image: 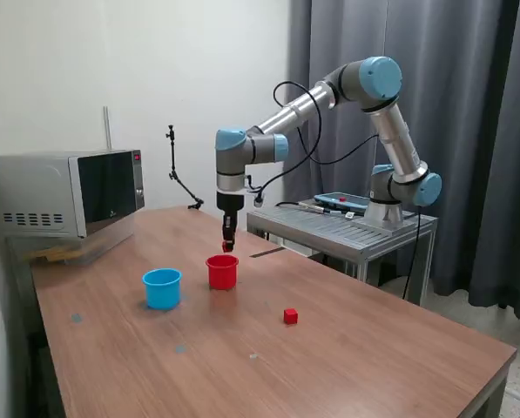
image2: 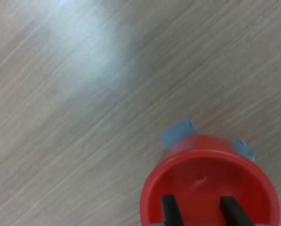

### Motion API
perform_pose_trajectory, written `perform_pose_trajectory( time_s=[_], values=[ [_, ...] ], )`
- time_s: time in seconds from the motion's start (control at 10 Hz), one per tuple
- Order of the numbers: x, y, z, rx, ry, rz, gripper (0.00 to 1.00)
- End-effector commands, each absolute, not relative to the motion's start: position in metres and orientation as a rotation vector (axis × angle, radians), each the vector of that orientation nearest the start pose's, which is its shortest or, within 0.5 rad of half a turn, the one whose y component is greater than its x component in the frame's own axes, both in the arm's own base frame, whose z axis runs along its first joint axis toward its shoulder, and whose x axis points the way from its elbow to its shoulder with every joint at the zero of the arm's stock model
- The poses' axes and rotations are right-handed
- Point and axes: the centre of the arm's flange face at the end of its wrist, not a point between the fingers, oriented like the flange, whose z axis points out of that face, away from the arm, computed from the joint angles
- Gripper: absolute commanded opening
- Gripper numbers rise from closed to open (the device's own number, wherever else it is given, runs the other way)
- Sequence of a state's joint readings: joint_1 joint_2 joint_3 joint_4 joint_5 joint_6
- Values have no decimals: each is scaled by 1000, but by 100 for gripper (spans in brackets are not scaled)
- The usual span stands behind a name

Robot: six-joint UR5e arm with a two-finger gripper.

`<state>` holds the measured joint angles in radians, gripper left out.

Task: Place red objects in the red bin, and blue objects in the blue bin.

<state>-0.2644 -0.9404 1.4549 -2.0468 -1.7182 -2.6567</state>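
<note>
You are hovering the claw directly above the small round red plastic cup, fingers slightly apart, apparently pinching something red.

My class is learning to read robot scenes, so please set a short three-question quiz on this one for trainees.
1. Fill in: in the exterior view, the light blue cup stands on the red cup's ____ side.
2. Multiple choice: the gripper hangs directly above which thing? A) the red cup B) the light blue cup C) the microwave
3. True or false: a red cube lies on the table, outside both cups.

Key: 1 left; 2 A; 3 true.
</note>
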Motion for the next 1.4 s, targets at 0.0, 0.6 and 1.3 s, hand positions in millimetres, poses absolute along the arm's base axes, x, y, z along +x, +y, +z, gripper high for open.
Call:
perform_pose_trajectory(
  time_s=[0.0,0.6,1.3],
  values=[
    [-697,63,215,-1213,2769,147,0],
    [-699,62,210,-1216,2769,145,0],
    [-711,41,200,-1261,2751,148,0]
  ],
)
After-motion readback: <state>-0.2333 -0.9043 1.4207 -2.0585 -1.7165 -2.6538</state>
